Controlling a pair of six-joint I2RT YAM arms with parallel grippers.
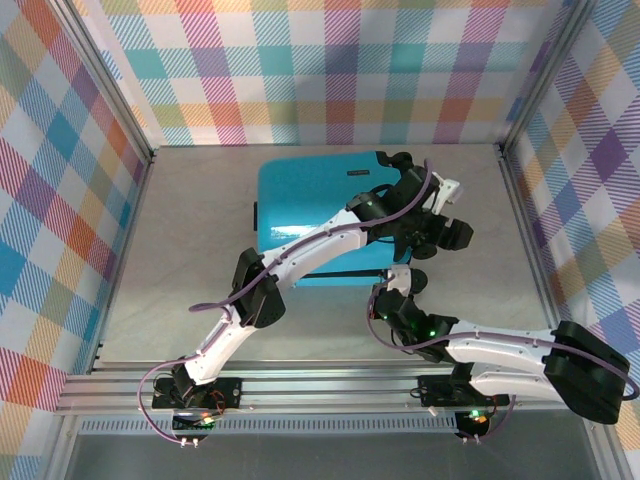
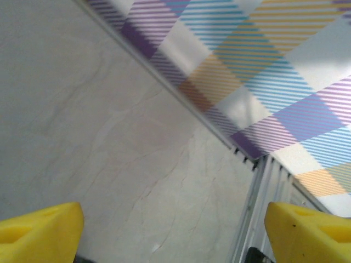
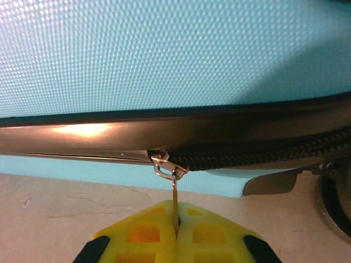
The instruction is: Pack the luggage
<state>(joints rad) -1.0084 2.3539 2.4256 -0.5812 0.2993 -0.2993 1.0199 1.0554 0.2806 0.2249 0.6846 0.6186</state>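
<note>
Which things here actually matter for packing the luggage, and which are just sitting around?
For the job:
luggage
zipper pull
right end effector, shut on that pull

Just around:
left end effector, open, holding nothing
table
plaid walls

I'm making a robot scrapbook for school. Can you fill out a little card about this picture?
luggage: turquoise, lying flat on the table, lid down
zipper pull: pinched by the right hand at the black seam
right hand: shut on the zipper pull
left hand: open, holding nothing, over the table by the checked wall
</note>
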